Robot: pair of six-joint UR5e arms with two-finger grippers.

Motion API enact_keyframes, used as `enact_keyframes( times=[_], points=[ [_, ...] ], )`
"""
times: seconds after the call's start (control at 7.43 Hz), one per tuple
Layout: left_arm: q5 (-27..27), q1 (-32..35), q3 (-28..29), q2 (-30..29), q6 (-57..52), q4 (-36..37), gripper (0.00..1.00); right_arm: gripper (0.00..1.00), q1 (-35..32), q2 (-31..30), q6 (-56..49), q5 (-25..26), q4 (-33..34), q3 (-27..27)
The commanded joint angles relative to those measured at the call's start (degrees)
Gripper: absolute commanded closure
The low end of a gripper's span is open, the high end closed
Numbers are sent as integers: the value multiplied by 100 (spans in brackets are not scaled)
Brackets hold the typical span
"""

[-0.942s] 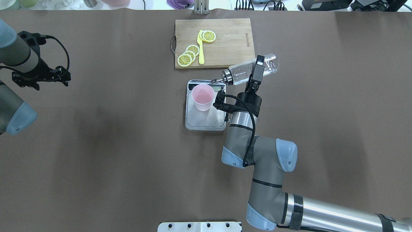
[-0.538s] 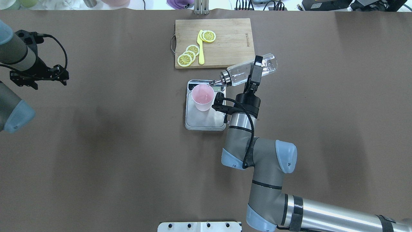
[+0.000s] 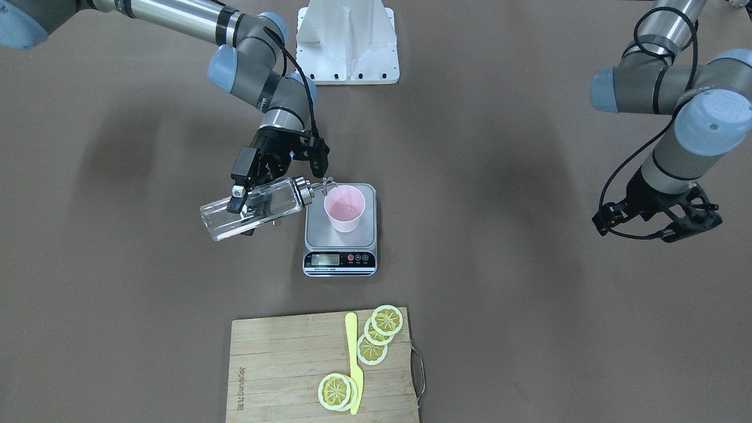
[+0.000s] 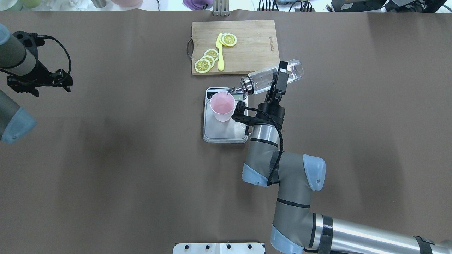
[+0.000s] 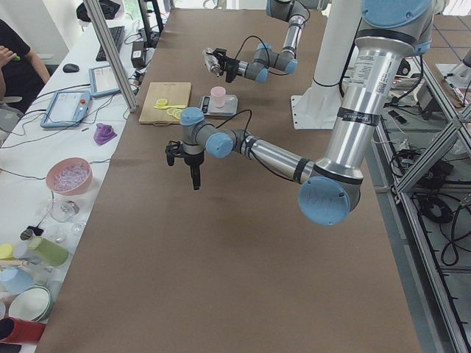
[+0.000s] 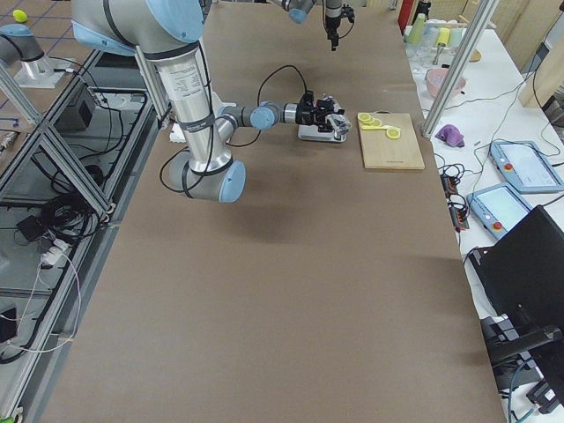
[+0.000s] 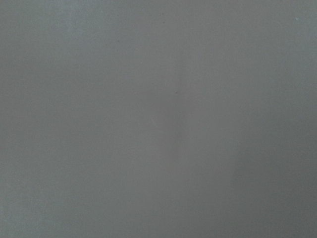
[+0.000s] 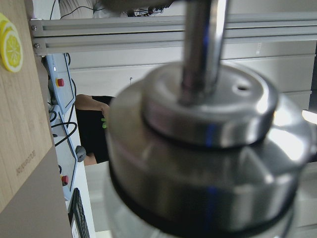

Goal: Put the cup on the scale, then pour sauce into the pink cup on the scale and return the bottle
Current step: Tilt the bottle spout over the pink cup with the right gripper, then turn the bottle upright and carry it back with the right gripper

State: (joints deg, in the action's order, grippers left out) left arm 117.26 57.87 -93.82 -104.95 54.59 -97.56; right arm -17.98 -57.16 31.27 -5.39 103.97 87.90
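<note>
Bottle (image 4: 261, 79) is held tilted, nearly level, pinched across its glass body by the right gripper (image 4: 281, 77). Its spout (image 4: 233, 90) is brought to the rim of the cup (image 4: 222, 106) at about 1 o'clock in the overhead view. The cup is stood on the scale (image 4: 226, 132), towards the display end.

The display (image 3: 325, 259) and buttons (image 3: 355, 257) are shown plainly only in the front-facing view; overhead they are partly covered by cup and spout. The right wrist view is filled by the blurred metal cap (image 8: 208, 148), and only bare table is shown in the left wrist view.

A cutting board (image 4: 250, 46) with lemon slices (image 4: 206, 60) and a yellow knife (image 4: 220, 53) is laid at 12 o'clock of the scale. The left gripper (image 4: 39, 84) is hung well apart at 9 o'clock; whether its fingers are spread cannot be told.
</note>
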Motion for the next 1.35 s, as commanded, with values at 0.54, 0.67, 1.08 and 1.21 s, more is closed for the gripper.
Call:
enact_keyframes(
  times=[0.54,0.67,1.08,1.21],
  points=[
    [182,189,-49,1,-10,9,1,100,-4,-250,1457,-1337,-904,469],
    [209,207,-57,-8,-10,9,1,100,-13,-522,1782,-1663,-905,891],
    [201,251,-93,-70,-10,26,1,100,-100,-786,2628,-2412,-983,1455],
    [209,260,-110,-70,-18,35,1,100,-153,-1066,2725,-2605,-1662,1510]
  ],
)
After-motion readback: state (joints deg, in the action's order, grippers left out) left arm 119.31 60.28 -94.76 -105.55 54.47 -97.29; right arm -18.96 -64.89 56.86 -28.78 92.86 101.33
